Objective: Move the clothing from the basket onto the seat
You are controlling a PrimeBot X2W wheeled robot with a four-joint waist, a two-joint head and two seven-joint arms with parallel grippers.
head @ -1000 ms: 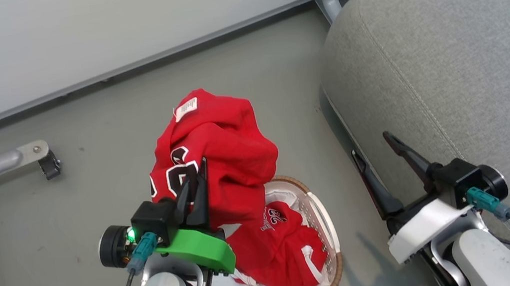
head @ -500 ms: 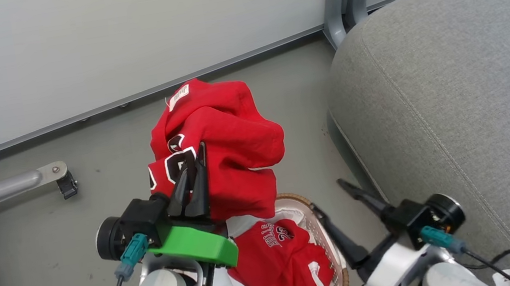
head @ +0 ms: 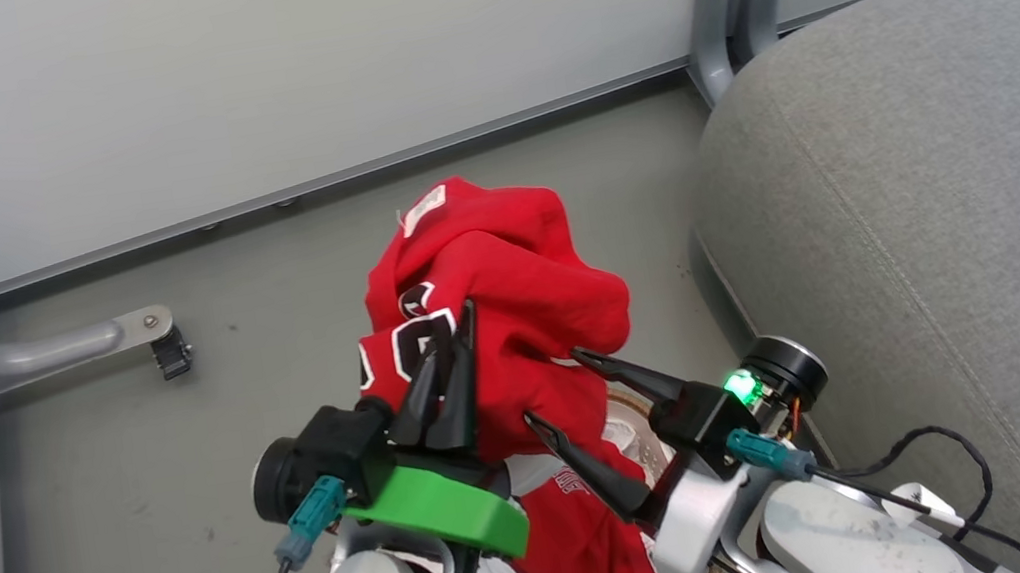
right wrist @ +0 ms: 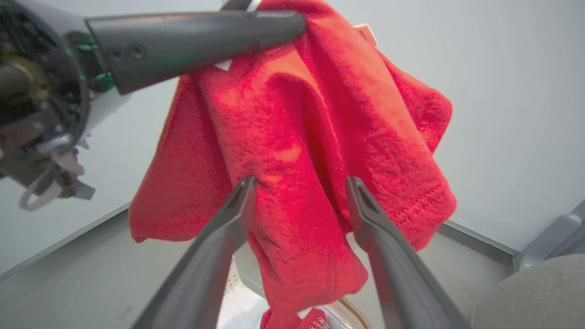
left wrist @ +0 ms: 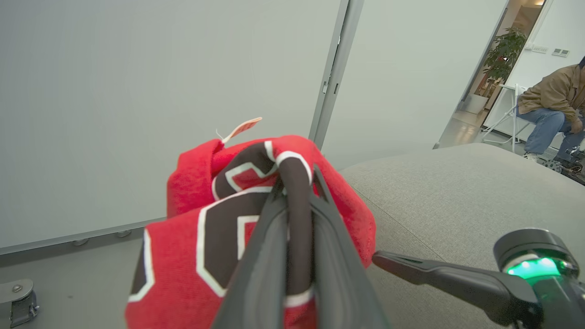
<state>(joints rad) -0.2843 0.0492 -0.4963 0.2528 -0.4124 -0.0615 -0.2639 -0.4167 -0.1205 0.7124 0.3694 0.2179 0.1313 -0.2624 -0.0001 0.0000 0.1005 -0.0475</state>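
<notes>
The left hand (head: 451, 332), pressed together, pinches a red jersey (head: 509, 277) held above the basket (right wrist: 354, 313); the right hand (head: 550, 384), spread, sits at its hanging fold; best to close low on the cloth, then swing it clear of the cushion edge onto the seat (head: 941, 192).

Right gripper (right wrist: 300, 180): fingers spread wide, red clothing (right wrist: 320, 114) hanging between them. Left gripper (right wrist: 274, 25) clamps the clothing's top. Basket (right wrist: 353, 311) rim below; seat (right wrist: 539, 292) at lower right.

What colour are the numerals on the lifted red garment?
Black with white outlines; the numerals show best in the left wrist view.
</notes>
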